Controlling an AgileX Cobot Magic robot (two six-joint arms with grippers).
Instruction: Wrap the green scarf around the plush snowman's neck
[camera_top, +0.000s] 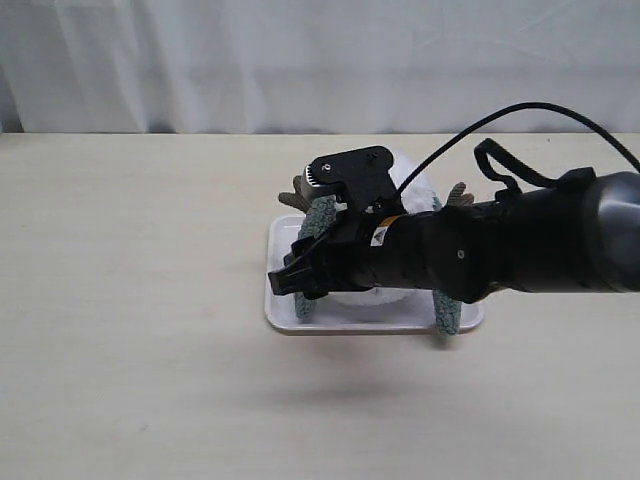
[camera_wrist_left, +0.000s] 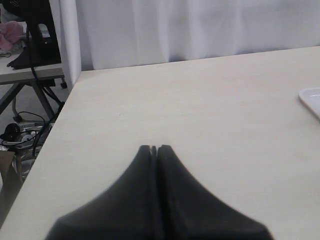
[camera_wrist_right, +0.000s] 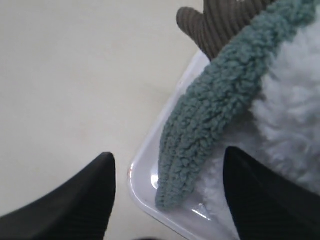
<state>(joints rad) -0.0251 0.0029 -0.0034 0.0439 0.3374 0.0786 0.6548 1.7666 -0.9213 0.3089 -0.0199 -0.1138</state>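
Observation:
The plush snowman (camera_top: 412, 188) lies on a white tray (camera_top: 283, 240), mostly hidden under my right arm. Its brown twig arms (camera_top: 292, 192) stick out on both sides. The green scarf (camera_top: 322, 212) runs across its neck, and its two ends hang down, one at the left (camera_top: 307, 305) and one at the right (camera_top: 447, 312). My right gripper (camera_top: 292, 280) hovers open over the left end. In the right wrist view that scarf end (camera_wrist_right: 200, 135) lies between the spread fingers of the gripper (camera_wrist_right: 169, 155), beside the white plush (camera_wrist_right: 295, 100). My left gripper (camera_wrist_left: 154, 148) is shut on nothing, above bare table.
The tray's rim (camera_wrist_right: 145, 185) lies just under the scarf end. A corner of the tray (camera_wrist_left: 311, 97) shows at the edge of the left wrist view. White curtain runs behind the table. A table edge with another desk and cables beyond it appears in the left wrist view.

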